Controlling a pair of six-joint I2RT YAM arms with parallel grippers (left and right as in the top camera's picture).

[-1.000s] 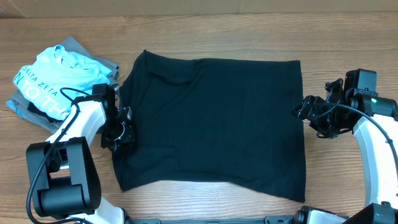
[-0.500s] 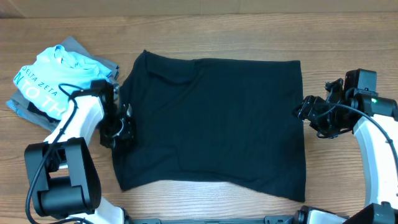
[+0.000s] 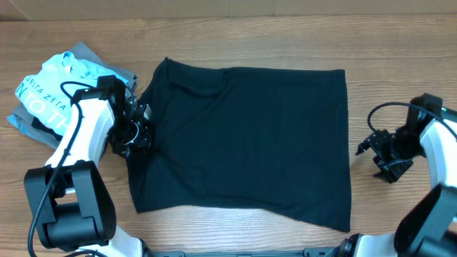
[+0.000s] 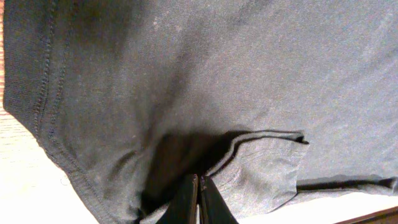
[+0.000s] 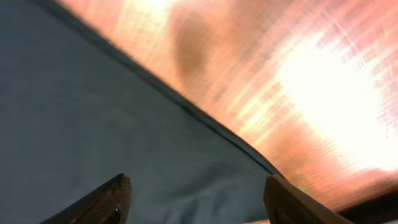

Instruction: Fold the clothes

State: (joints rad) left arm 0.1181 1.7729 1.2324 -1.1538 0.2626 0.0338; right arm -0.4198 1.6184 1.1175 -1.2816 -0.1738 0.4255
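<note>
Wood tabletop (image 3: 400, 43): black tee (image 3: 250, 135) spread flat in the middle; blue tee (image 3: 46, 89) on grey pile (image 3: 87, 52) far left; left claw (image 3: 133, 138) pressed together, pinching black tee's left edge; right claw (image 3: 378, 158) spread, just off its right edge.

Plain black soft-fabric T-shirt (image 3: 243, 135), matching black stitching rows along hem. Light-blue crumpled tee (image 3: 53, 86), white lettering. Grey folded garments (image 3: 89, 53). Light-brown wood-grain table (image 3: 400, 50). White-shelled robot arms (image 3: 82, 139), black joints, black cables.
</note>
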